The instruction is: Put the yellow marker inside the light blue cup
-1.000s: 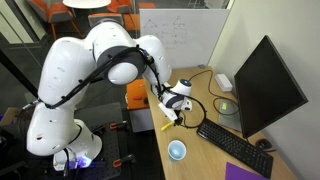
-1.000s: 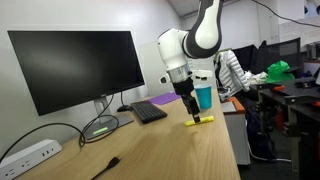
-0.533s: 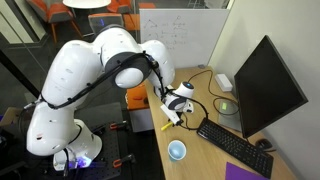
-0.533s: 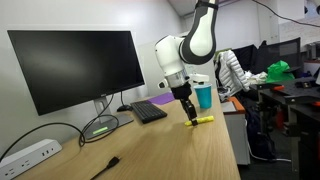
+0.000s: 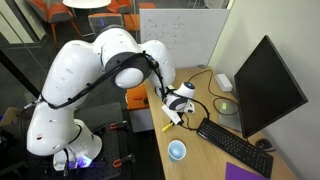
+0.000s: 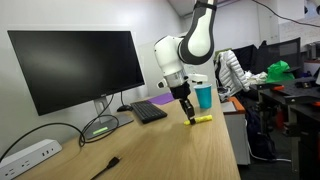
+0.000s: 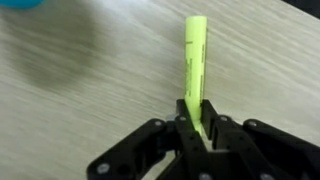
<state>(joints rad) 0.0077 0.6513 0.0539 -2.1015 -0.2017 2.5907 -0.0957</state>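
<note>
Wrist view: the gripper (image 7: 196,112) has its fingers drawn in almost fully, pinching the near end of the yellow marker (image 7: 194,55). The rest of the marker projects forward, away from the camera, over the wooden desk (image 7: 90,95). Gripping at the end rather than the middle leaves most of the length free. This would let the free end go into a narrow opening first.

In an exterior view the marker (image 6: 203,120) lies roughly level at or just above the desk surface, with the gripper (image 6: 190,116) coming down on it from above. Whether the marker has cleared the wood cannot be told.

The light blue cup (image 5: 177,151) stands upright on the desk, apart from the gripper (image 5: 176,116) and nearer the desk edge, beside the keyboard (image 5: 232,140). Only a sliver of the cup (image 7: 20,3) shows at the top left corner of the wrist view, so the cup is off to one side of the marker's line.

Judgement: the grasp is made; the lift and carry to the cup are not yet done. A level marker will need tilting towards upright before release. The end grip may let it swing during travel.
</note>
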